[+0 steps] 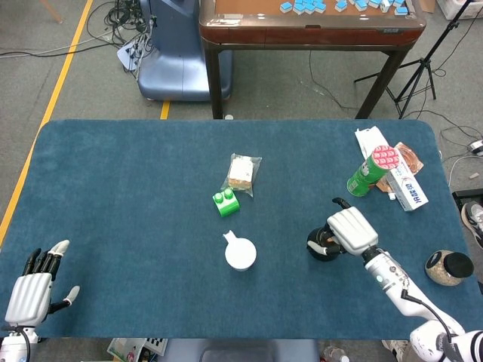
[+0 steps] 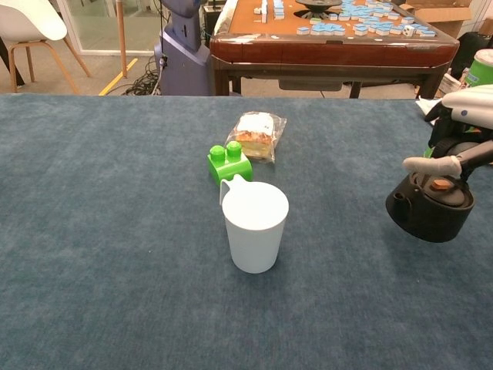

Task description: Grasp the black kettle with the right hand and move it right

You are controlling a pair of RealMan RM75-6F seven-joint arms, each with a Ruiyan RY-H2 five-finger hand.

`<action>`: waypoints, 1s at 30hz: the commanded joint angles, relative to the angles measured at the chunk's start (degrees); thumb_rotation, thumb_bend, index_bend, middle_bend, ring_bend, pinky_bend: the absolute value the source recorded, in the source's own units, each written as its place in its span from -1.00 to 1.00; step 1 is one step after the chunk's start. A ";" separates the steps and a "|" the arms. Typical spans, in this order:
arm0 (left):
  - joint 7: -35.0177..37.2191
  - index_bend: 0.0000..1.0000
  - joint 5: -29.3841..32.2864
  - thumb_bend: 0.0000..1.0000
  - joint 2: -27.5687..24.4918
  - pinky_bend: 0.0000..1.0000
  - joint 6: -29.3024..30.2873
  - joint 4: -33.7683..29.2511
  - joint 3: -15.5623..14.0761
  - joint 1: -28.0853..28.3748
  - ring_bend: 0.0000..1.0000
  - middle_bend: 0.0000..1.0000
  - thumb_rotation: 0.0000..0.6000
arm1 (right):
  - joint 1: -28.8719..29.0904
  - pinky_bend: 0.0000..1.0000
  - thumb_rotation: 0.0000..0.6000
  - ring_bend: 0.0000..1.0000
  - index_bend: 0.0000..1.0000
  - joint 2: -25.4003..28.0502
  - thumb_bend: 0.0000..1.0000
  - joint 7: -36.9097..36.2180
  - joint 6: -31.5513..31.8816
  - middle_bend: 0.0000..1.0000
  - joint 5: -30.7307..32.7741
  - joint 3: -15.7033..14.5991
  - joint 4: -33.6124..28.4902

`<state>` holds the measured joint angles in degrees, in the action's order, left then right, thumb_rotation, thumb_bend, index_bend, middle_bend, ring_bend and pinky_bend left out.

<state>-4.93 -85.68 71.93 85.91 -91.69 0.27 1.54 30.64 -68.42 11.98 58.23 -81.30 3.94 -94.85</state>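
Black kettle (image 2: 428, 208), round-bodied with a short spout, hangs by its top handle from the right hand (image 2: 461, 127), whose fingers (image 2: 431, 164) curl around that handle, apparently just clear of the blue carpeted table (image 1: 136, 196). Held so lightly, it could swing or slip free as it is lifted, and might knock the tall green snack can (image 1: 371, 170) or the small dark-lidded glass jar (image 1: 449, 267). The left hand (image 1: 32, 291) hovers at the near left edge, holding nothing, fingers loosely together.

- right hand (image 2: 462, 127) cut off by chest view's right edge
- hand covers kettle (image 1: 323, 243) top in head view
- green can (image 2: 481, 69) mostly out of chest view
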 commanded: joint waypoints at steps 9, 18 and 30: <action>0.38 -0.90 0.34 -0.51 -0.01 -0.99 -0.46 0.33 0.03 0.12 -0.77 -0.83 1.00 | 0.56 -0.62 0.19 0.70 1.00 -0.44 -0.07 2.01 -0.30 0.96 1.19 0.30 -0.43; 0.79 -0.90 0.35 -0.51 0.12 -0.99 -0.47 0.68 0.06 0.13 -0.77 -0.83 1.00 | 0.91 -0.37 0.35 0.70 1.00 -0.79 -0.01 3.16 -0.49 0.95 1.74 0.30 -0.61; 1.20 -0.90 0.52 -0.51 0.32 -0.99 -0.65 1.18 0.02 0.12 -0.77 -0.83 1.00 | 1.93 -0.10 0.50 0.70 1.00 -1.25 0.02 5.12 -1.55 0.95 1.96 0.06 -0.67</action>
<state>-3.74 -85.16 72.25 85.28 -90.51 0.29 1.65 32.45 -69.67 16.89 56.82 -79.33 4.04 -95.44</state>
